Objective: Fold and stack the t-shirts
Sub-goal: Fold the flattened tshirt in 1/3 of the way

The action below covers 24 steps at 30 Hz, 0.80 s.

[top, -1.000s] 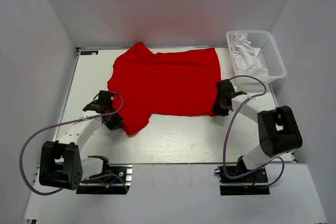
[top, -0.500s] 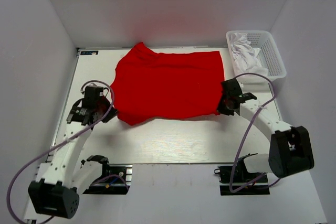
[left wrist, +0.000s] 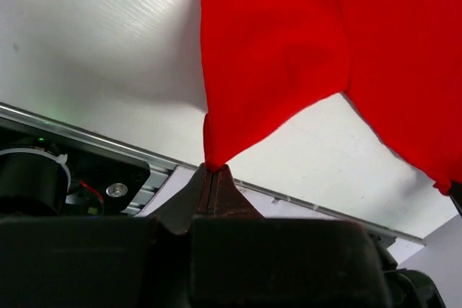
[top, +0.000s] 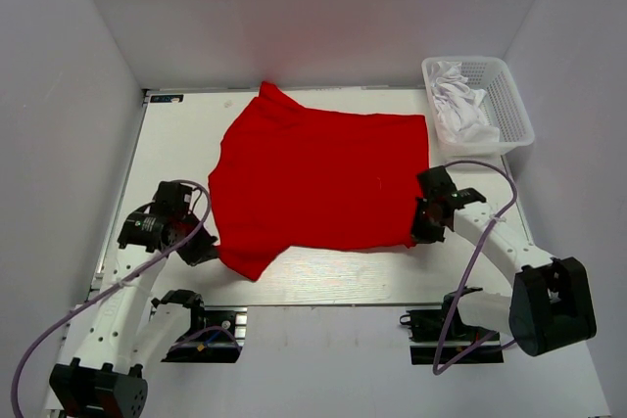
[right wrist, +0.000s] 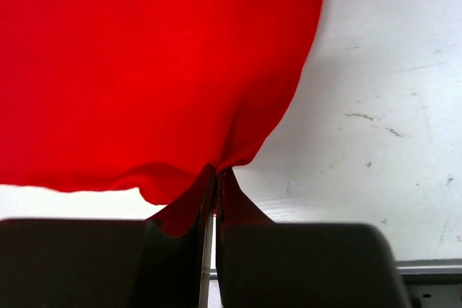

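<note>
White bench (top: 323, 276) carries the red t-shirt (top: 318, 178), spread at its middle. The left hand (left wrist: 213, 171) and right hand (right wrist: 214, 172) each pinch a near corner of it. This looks like the first fold, and the next move calls for lifting both corners evenly toward the far edge.

Robot lab: white-walled booth (top: 88, 66), white table (top: 323, 276)

Plain red t-shirt (top: 318, 178) — white table (top: 323, 276), white lattice basket (top: 511, 105).
</note>
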Tool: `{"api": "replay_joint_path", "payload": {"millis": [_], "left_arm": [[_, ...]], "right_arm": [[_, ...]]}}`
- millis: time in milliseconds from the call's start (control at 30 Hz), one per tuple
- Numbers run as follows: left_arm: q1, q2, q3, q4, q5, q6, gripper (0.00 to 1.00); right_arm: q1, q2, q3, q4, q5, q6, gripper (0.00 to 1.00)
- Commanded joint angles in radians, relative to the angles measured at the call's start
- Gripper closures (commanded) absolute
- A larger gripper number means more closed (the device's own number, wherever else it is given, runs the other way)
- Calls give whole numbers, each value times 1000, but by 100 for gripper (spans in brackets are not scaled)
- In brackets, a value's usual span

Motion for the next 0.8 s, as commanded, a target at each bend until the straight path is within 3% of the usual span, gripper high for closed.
{"api": "replay_joint_path", "payload": {"millis": [0, 200, 333, 767], "left_arm": [[-3, 19, 4, 63, 58, 10, 100], [-3, 182, 109, 423, 76, 58, 100], [-3, 356, 236, 540, 64, 67, 100], [16, 795, 606, 650, -17, 95, 100]], "right_arm": [[1, -2, 2, 37, -47, -21, 100], [-2, 114, 122, 60, 8, -69, 100], [-2, 193, 215, 43, 46, -85, 100], [-80, 406, 524, 9, 68, -108, 100]]}}
